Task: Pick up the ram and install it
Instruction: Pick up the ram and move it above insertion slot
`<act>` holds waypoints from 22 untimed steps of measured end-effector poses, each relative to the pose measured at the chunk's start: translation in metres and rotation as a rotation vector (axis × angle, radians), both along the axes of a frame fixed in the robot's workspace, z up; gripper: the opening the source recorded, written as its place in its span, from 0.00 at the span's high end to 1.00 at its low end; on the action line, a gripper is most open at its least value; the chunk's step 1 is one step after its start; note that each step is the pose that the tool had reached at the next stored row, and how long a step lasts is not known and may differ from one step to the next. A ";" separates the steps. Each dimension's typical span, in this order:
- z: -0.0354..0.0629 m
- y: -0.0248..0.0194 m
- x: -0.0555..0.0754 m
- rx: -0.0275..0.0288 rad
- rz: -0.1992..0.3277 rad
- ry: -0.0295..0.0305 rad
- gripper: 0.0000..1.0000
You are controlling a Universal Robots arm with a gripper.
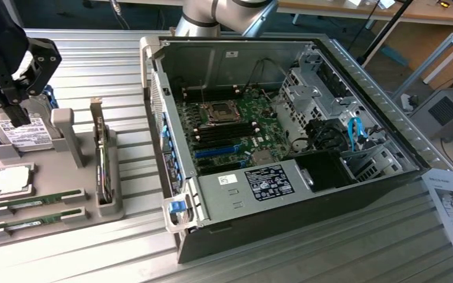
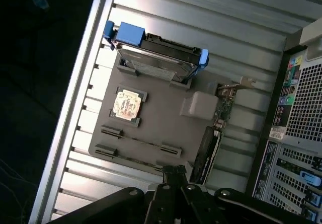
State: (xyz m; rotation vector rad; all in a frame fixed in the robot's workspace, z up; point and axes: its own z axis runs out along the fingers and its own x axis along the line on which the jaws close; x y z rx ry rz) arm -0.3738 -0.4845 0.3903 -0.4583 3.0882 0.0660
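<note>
The ram (image 1: 33, 201) lies untouched, two green sticks in the front slots of the grey tray (image 1: 77, 215); behind them sit a processor (image 1: 12, 180), an upright expansion card (image 1: 101, 171) and a hard drive (image 1: 23, 134). The pincer (image 1: 18, 118) hangs shut and empty over the drive, so the pick looks not yet begun; grasping would call for parted jaws astride a stick's thin edge. Beyond stands the open computer case (image 1: 210, 200).

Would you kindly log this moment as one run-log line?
gripper: shut, holding nothing, near hard drive | ram sticks: both in tray | computer case: open
</note>
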 end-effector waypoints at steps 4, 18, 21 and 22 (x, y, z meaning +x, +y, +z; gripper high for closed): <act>-0.0003 0.0000 0.000 0.0001 0.095 -0.0001 0.89; -0.0020 0.0000 0.000 0.0000 0.406 0.0000 0.89; -0.0023 0.0000 0.000 0.0001 0.465 0.0000 0.89; -0.0024 0.0000 0.000 0.0000 0.494 0.0000 0.89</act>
